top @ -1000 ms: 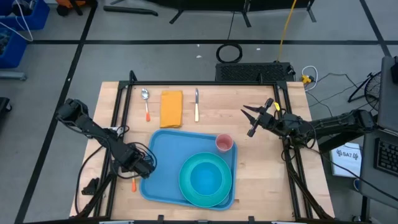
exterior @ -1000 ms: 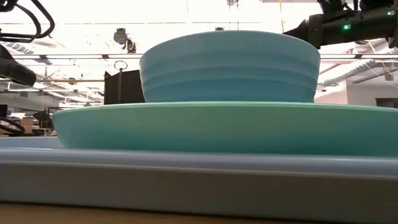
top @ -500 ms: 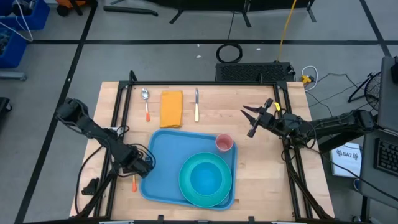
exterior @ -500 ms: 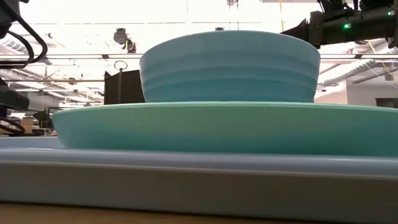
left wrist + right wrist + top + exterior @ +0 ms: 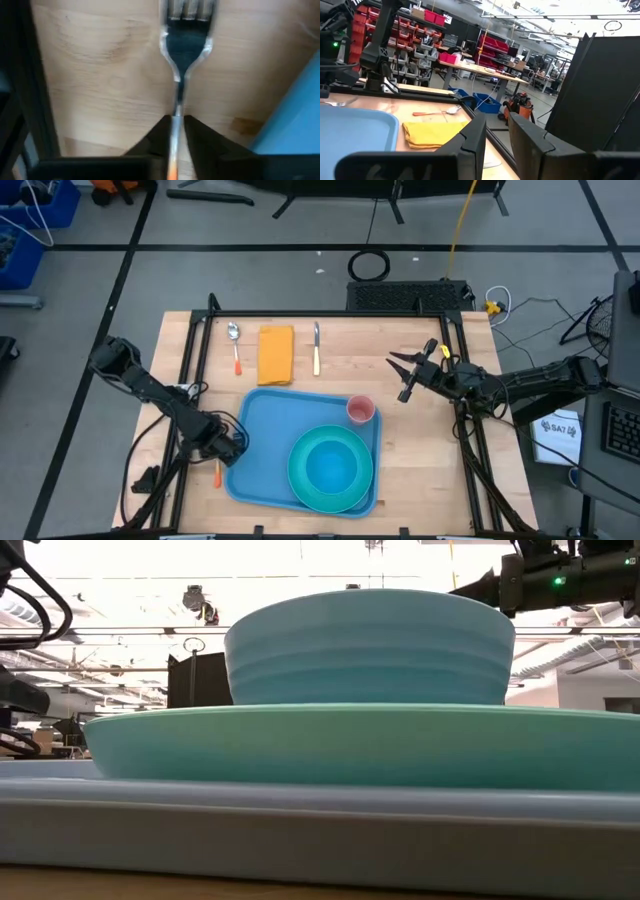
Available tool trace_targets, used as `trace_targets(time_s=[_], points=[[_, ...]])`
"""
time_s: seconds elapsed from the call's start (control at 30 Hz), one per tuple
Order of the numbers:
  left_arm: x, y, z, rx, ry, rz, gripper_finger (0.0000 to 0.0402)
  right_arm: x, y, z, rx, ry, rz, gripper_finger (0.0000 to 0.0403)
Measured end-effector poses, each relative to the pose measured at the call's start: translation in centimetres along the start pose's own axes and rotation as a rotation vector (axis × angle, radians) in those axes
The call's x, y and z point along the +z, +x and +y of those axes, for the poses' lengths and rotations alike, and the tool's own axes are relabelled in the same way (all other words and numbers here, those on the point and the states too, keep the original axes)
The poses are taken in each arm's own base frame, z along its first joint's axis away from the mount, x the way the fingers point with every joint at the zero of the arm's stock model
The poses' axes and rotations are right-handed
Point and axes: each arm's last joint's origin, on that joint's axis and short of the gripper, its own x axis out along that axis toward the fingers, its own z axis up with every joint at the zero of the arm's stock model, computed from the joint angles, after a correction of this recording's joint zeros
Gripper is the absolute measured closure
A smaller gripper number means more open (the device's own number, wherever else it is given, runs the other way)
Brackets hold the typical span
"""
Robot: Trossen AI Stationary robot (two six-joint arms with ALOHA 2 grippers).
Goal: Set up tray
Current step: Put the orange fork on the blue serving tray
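- Fork (image 5: 185, 55) lies on the table with its handle between the closing fingers of the left gripper (image 5: 230, 446), tines pointing ahead of the gripper over bare wood. Compared with a second ago the gripper has come down closer to the fork, and its orange handle end (image 5: 216, 473) trails behind it on the table.
- Tray (image 5: 268, 430) lies just beside the left gripper on its inner side, not touching it as far as the high view shows. That descent reads to me as going for the fork at the tray's side, so the pick-up is under way, not finished.
- Plate (image 5: 330, 470) and bowl (image 5: 368, 648) stand stacked on the tray, well ahead of the left gripper; the pink cup (image 5: 360, 411) stands in the tray's far corner. None of these has shifted.
- Spoon (image 5: 235, 345), yellow napkin (image 5: 276, 354) and knife (image 5: 316, 347) remain off the tray, so much is left.
- Right gripper (image 5: 404, 370) hovers unchanged beyond the tray's right side, fingers spread and empty.
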Motion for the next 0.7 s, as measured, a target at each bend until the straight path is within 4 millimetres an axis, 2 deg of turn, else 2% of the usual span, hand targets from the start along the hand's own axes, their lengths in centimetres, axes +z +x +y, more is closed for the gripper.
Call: trace_targets(time_s=[0.07,0.37,0.5,0.7], points=[[-0.14,0.04,0.22,-0.003,0.016,-0.014,0.0383,-0.03,0.0,0.01,0.001,-0.001,0.003,0.0325],[-0.18,0.04,0.39,-0.004,0.031,-0.032,0.0388,-0.02,0.0,0.01,0.0,-0.001,0.002,0.0325],[-0.32,0.07,0.19,-0.031,0.048,-0.027,0.0367,-0.02,0.0,0.0,0.0,0.0,0.002,0.0326],[-0.37,0.08,-0.38,-0.085,0.084,-0.014,0.0312,-0.01,0.0,0.0,-0.001,0.0,0.001,0.0325]])
